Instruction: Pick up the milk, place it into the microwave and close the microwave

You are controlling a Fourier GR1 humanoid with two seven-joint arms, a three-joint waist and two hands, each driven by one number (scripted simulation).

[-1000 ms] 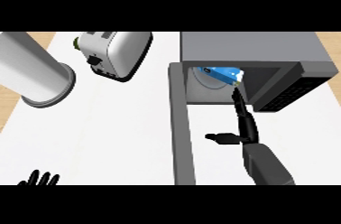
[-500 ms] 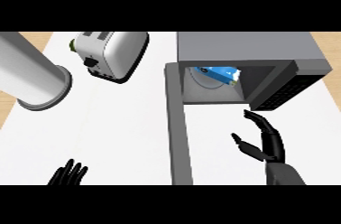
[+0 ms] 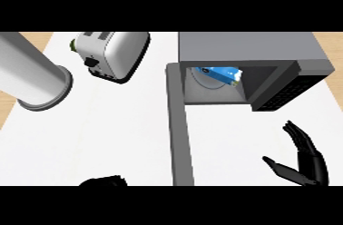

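The blue and white milk carton (image 3: pixel 222 75) lies inside the grey microwave (image 3: pixel 248 47), on its round plate. The microwave's door (image 3: pixel 178 129) stands wide open, swung out toward me as a long grey bar. My right hand (image 3: pixel 307 161) is open at the lower right, fingers straight and thumb spread, in front of the microwave and holding nothing. My left hand (image 3: pixel 102 182) shows only as a dark shape at the lower edge, left of the door's end.
A white toaster (image 3: pixel 110 53) stands at the back, left of the microwave. A large grey cylinder (image 3: pixel 30 79) stands at the far left. The white counter (image 3: pixel 107 129) spreads between them and the door.
My right hand has drawn back from the microwave's opening toward the lower right. My left hand has shifted right along the lower edge. The milk stays inside the microwave.
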